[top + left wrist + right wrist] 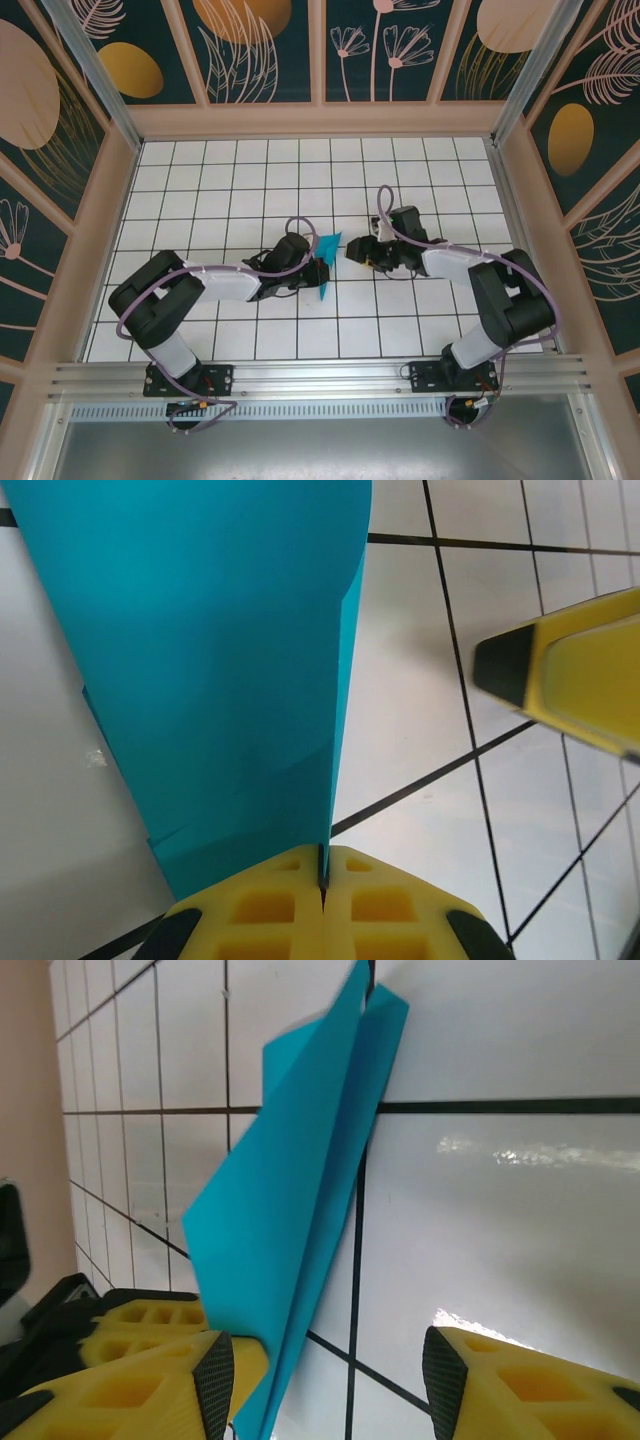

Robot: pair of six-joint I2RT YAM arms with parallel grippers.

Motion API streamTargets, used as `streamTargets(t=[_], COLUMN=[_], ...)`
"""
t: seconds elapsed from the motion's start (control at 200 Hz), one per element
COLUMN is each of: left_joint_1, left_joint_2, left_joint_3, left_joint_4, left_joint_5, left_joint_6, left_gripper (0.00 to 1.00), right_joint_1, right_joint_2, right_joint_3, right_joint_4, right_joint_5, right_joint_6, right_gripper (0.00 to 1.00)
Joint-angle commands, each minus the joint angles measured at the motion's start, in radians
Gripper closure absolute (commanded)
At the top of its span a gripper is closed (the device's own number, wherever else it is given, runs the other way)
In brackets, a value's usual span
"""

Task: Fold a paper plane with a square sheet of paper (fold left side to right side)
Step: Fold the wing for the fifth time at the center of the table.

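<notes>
Top view: both arms reach in toward the middle of the white gridded counter (200,190). The paper plane (328,262) sits between their tips, a slim cyan-blue folded piece running roughly near-to-far along the grid.

Left end effector (323,875): yellow fingers pressed together, pinching the middle of the paper plane (220,660) at its folded edge. From the left wrist the paper widens away from the grip, with layered creases near the pinch. In the top view the left end effector (315,270) is at the plane's left side.

Right end effector (330,1370): fingers apart at a moderate gap, with nothing between them. The paper plane (300,1210) stands just beside the black pad of one finger (215,1375); I cannot tell whether they touch. Two flaps of the paper end in separate corners at the far end. One right finger (570,670) also appears from the left wrist, off to the side of the paper and clear of it. In the top view the right end effector (355,250) is just right of the plane.

I cannot tell whether the paper's lower edge rests on the counter.
</notes>
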Motion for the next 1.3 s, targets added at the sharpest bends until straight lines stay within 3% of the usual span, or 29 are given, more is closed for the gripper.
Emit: streamTargets(t=[0.0,0.545,0.731,1.111,1.296], left_joint_1=[0.009,0.014,0.015,0.017,0.020], left_joint_2=[-0.011,0.070,0.082,0.104,0.109], left_joint_3=[-0.017,-0.032,-0.038,-0.039,-0.035], left_joint_4=[0.108,0.177,0.195,0.216,0.218], left_joint_5=[0.063,0.107,0.112,0.124,0.129], left_joint_6=[-0.062,-0.139,-0.153,-0.167,-0.168], left_gripper=[0.98,0.98,0.98,0.98,0.91], right_joint_1=[0.034,0.072,0.072,0.078,0.079], right_joint_2=[0.054,0.132,0.145,0.195,0.223], right_joint_3=[0.046,0.115,0.121,0.148,0.166], right_joint_4=[0.051,0.014,-0.016,-0.048,-0.073], right_joint_5=[0.016,0.037,0.045,0.048,0.052], right_joint_6=[0.017,0.013,0.007,0.007,0.004], right_gripper=[0.44,0.42,0.50,0.51,0.54])
